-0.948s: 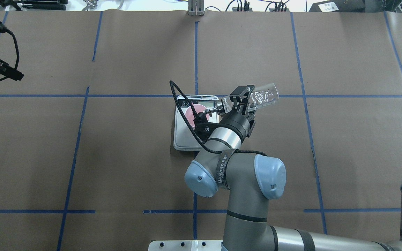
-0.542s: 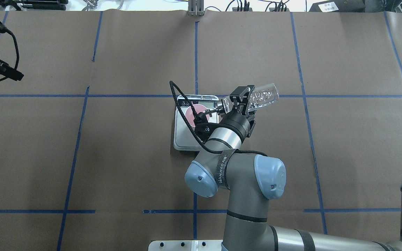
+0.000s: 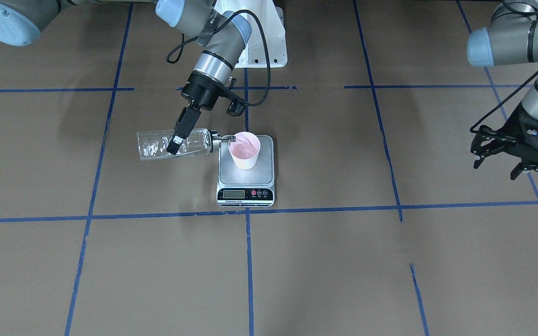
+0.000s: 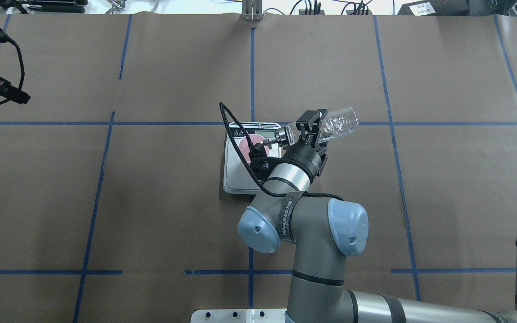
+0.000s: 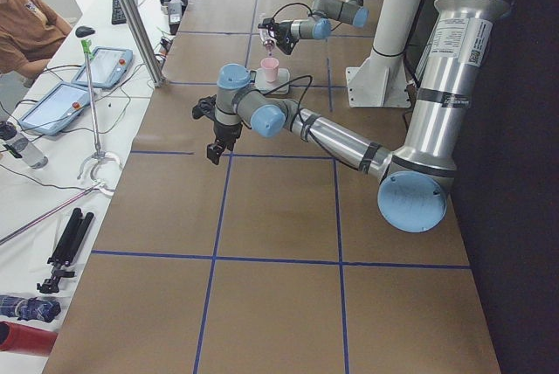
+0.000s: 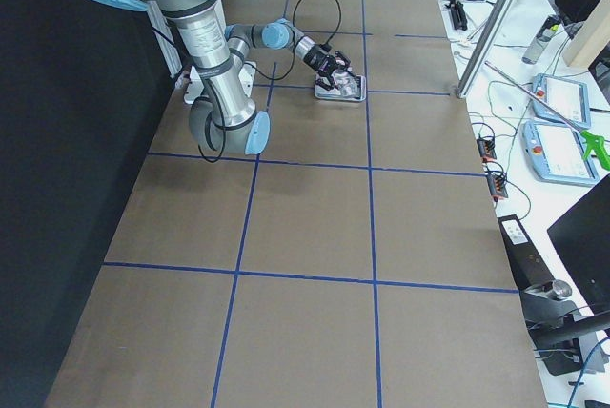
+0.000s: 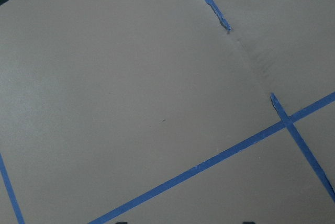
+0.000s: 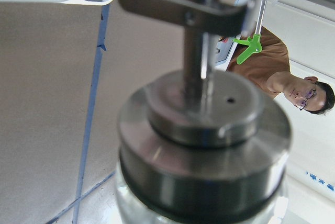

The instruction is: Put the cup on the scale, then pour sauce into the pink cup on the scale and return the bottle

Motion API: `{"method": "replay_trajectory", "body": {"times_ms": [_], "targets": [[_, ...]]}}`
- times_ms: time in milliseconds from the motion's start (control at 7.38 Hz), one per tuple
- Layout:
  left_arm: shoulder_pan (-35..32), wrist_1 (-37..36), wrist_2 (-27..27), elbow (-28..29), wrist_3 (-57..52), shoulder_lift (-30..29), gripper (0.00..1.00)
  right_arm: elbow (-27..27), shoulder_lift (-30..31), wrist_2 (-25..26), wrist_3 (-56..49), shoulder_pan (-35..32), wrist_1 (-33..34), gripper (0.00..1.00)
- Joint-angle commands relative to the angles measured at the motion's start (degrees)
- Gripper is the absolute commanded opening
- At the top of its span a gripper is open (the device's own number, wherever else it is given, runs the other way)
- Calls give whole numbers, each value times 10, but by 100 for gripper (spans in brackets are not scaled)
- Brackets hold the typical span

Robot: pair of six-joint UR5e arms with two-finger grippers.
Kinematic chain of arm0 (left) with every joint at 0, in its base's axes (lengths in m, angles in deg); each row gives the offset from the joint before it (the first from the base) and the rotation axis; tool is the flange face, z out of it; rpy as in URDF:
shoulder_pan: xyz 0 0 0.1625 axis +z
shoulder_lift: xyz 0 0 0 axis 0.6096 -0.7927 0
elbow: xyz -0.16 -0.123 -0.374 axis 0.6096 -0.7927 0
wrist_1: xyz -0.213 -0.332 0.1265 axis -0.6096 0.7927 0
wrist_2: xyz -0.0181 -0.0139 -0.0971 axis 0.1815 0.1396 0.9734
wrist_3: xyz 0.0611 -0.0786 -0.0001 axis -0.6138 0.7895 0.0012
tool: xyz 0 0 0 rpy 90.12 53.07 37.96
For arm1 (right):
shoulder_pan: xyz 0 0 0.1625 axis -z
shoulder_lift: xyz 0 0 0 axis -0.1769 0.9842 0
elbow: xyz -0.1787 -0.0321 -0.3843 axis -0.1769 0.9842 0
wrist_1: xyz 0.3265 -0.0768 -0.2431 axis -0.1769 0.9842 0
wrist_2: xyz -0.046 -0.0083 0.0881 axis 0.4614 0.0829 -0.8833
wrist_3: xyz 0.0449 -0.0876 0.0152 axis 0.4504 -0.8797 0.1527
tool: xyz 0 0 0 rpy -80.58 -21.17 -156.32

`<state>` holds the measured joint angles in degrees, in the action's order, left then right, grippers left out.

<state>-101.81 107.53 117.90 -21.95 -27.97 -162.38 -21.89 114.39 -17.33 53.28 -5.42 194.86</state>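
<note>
Bottle (image 3: 152, 145): held near-horizontal, clamped mid-body by the right gripper (image 3: 175, 140), spout (image 3: 226, 138) at the rim of the cup (image 3: 244, 150), which stands on the scale (image 3: 231, 175). Sauce (image 3: 194, 142) is best metered by slight tilt, with the spout inside the rim. Left gripper (image 3: 498, 168): well apart, fingers spread, empty.

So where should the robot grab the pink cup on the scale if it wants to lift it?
By its outer wall, just under the rim. The cup stands upright and widens upward, so a squeeze there probably won't slip. Come in level from the robot's left, where the open left pincer is free; the spout of the bottle is over the other side.
</note>
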Motion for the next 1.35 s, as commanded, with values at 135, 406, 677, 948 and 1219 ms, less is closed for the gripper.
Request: {"method": "replay_trajectory", "body": {"times_ms": [135,406,677,948,1219], "targets": [[0,0,0,-1,0,-1,79,-3,0,-6,55,-2,-5,0],[0,0,0,-1,0,-1,79,-3,8,-21,89,-7,-72,0],[0,0,0,-2,0,-1,79,-5,11,-50,148,-11,-100,0],[0,0,0,-2,0,0,79,-28,39,-75,162,-14,-156,0],[0,0,0,-2,0,-1,79,-74,64,-127,162,-32,-194,0]]}}
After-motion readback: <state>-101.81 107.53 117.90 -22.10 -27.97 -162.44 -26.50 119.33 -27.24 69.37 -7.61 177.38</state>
